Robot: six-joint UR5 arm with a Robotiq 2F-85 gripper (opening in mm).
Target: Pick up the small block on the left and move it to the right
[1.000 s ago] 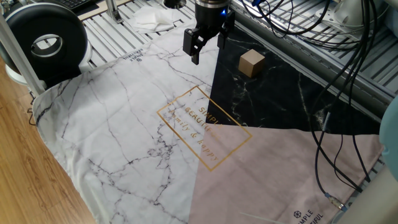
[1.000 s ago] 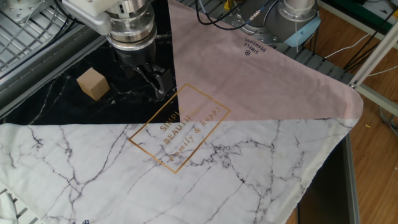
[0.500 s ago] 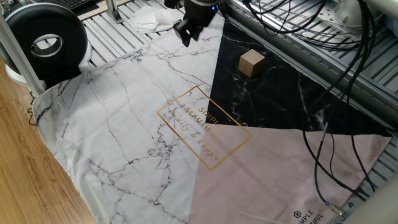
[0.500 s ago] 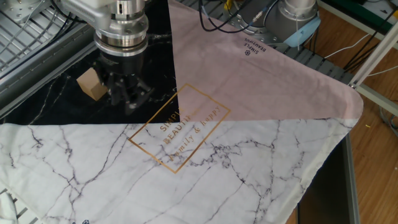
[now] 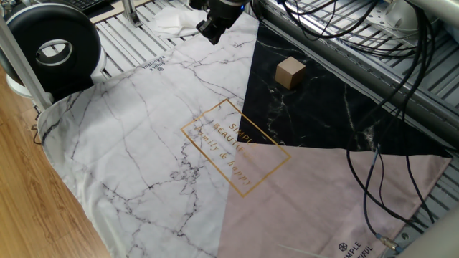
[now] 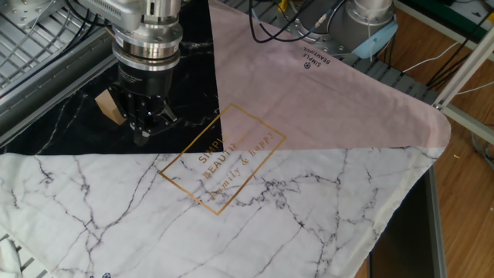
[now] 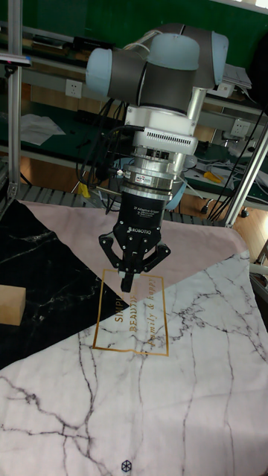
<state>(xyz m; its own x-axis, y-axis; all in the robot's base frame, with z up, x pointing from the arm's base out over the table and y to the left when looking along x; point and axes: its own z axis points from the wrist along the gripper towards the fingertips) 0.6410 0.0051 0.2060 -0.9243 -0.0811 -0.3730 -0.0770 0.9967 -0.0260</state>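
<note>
The small block is a plain tan cube resting on the black marble part of the cloth. My gripper hangs above the cloth, to the left of the block and apart from it. In the other fixed view the gripper stands in front of the block and hides part of it. The tall fixed view shows the gripper with its fingertips together and nothing between them, while the block sits at the left edge.
The cloth has a white marble part, a pink part and a gold-framed print in the middle. A black round device stands at the far left. Black cables hang over the right side.
The gripper has swung away from the block and turned about its axis; in the other fixed view it now covers part of the block. The block has not moved.
</note>
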